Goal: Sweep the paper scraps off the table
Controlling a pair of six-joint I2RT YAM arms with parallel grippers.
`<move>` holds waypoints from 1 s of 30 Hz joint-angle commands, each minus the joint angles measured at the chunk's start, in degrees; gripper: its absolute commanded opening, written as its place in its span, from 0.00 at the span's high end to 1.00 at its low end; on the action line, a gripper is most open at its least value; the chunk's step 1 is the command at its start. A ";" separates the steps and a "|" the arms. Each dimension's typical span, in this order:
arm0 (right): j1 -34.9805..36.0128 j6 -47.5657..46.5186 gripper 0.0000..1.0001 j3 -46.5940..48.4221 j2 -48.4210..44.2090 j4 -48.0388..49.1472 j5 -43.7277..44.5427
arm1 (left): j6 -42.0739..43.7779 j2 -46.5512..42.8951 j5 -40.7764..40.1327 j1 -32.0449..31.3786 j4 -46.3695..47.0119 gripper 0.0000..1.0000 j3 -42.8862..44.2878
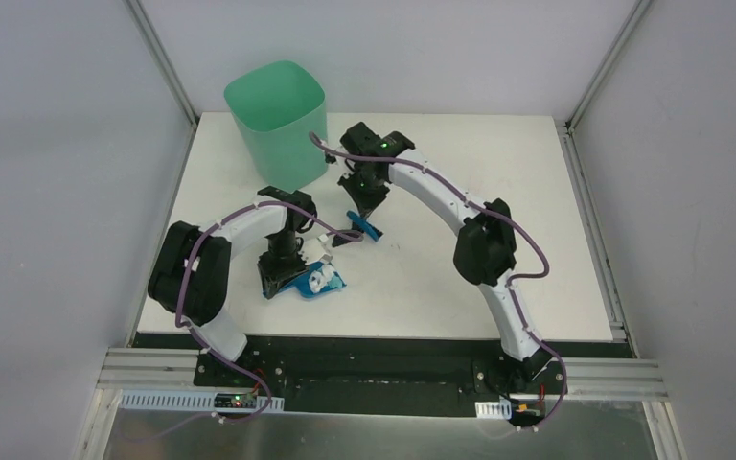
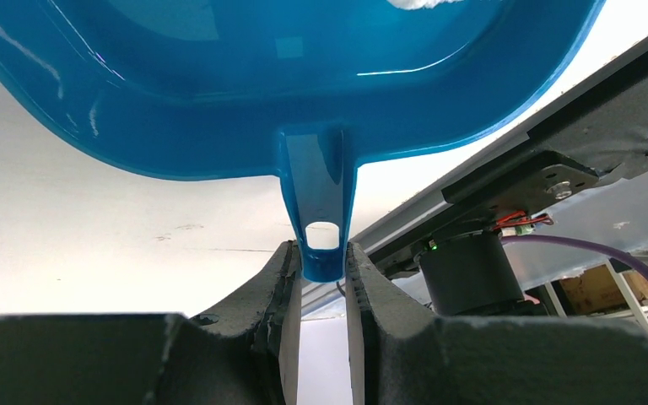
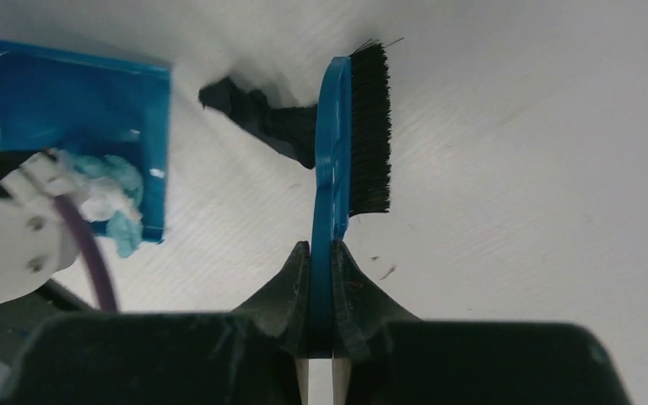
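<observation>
My left gripper is shut on the handle of the blue dustpan; the left wrist view shows the handle tab between my fingers and the pan tilted above. Light blue and white paper scraps lie in the pan, as the right wrist view also shows. My right gripper is shut on the blue hand brush, bristles facing sideways. A black scrap lies on the table just left of the brush, between it and the pan.
A mint-green bin stands at the table's far left, close behind both grippers. The black front edge and arm bases run along the near side. Grey walls enclose the table on three sides.
</observation>
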 commanded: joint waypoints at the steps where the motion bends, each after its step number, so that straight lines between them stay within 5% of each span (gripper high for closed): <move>1: 4.57 2.97 1.00 -4.97 -3.19 -4.02 -11.76 | -0.92 0.12 -0.42 -0.40 -0.88 0.97 2.00; 12: 10.61 4.94 1.00 -8.73 -10.02 -3.94 -19.14 | -1.01 1.49 -0.70 -0.41 -0.45 0.97 3.06; 16: 9.91 4.62 1.00 -8.39 -10.01 -3.64 -14.41 | -0.58 0.32 0.93 -0.40 0.05 0.97 3.17; 22: 2.28 6.25 1.00 -5.12 -8.52 -2.72 -10.09 | 3.17 -2.95 3.19 -0.36 4.00 0.98 0.02; 30: -11.42 8.65 1.00 -13.23 -17.20 1.89 -18.23 | 2.56 -9.92 7.74 -0.36 10.46 0.99 -3.09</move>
